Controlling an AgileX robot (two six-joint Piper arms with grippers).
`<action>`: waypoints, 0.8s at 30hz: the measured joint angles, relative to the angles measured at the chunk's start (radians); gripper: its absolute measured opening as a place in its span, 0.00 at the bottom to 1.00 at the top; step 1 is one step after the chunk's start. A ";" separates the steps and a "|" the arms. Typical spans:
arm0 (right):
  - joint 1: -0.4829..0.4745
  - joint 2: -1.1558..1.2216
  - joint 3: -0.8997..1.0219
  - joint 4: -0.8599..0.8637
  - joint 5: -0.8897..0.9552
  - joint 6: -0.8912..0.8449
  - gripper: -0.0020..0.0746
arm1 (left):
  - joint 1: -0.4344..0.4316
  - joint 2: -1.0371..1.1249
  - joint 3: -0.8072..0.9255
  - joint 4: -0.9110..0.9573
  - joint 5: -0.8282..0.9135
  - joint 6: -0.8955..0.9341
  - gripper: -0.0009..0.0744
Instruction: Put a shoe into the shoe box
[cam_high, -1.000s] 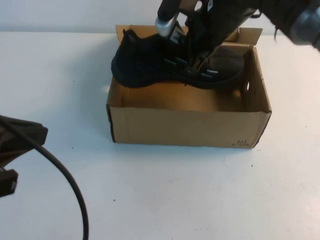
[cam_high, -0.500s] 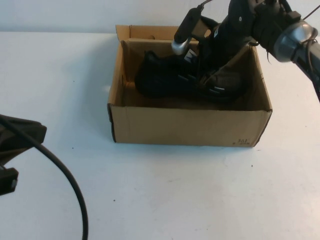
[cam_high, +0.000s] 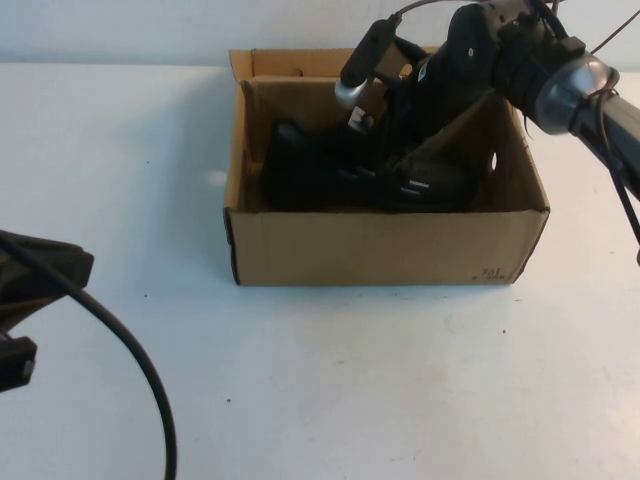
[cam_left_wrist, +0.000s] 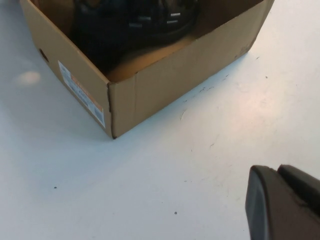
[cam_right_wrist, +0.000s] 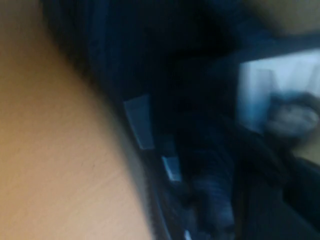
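A black shoe (cam_high: 360, 175) with small grey stripes lies inside the open brown cardboard shoe box (cam_high: 385, 250), toe toward the box's right wall. My right gripper (cam_high: 395, 125) reaches down into the box from the upper right and is opening to let go of the shoe near its heel opening. The shoe fills the right wrist view (cam_right_wrist: 165, 125) against the box's inner wall (cam_right_wrist: 55, 165). My left gripper (cam_left_wrist: 282, 205) is parked at the table's left edge, well clear of the box (cam_left_wrist: 150, 95). The shoe shows in the left wrist view (cam_left_wrist: 135, 20) too.
White table all around the box. A black cable (cam_high: 130, 360) runs from the left arm (cam_high: 30, 290) across the lower left. A white label (cam_left_wrist: 82, 92) is on the box's side wall. The box's flaps stand open at the back.
My right gripper has lowered the shoe from above the rim down into the box. The box has shifted slightly. The left arm has not moved.
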 joint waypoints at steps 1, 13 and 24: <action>0.000 0.000 -0.003 0.002 -0.006 0.002 0.21 | 0.000 0.000 0.000 0.000 0.002 0.000 0.01; 0.000 -0.161 -0.009 0.007 -0.006 0.099 0.41 | 0.000 -0.002 0.000 0.006 0.091 0.027 0.01; 0.000 -0.520 -0.011 0.023 0.161 0.265 0.02 | 0.000 -0.203 -0.004 0.019 0.258 0.060 0.01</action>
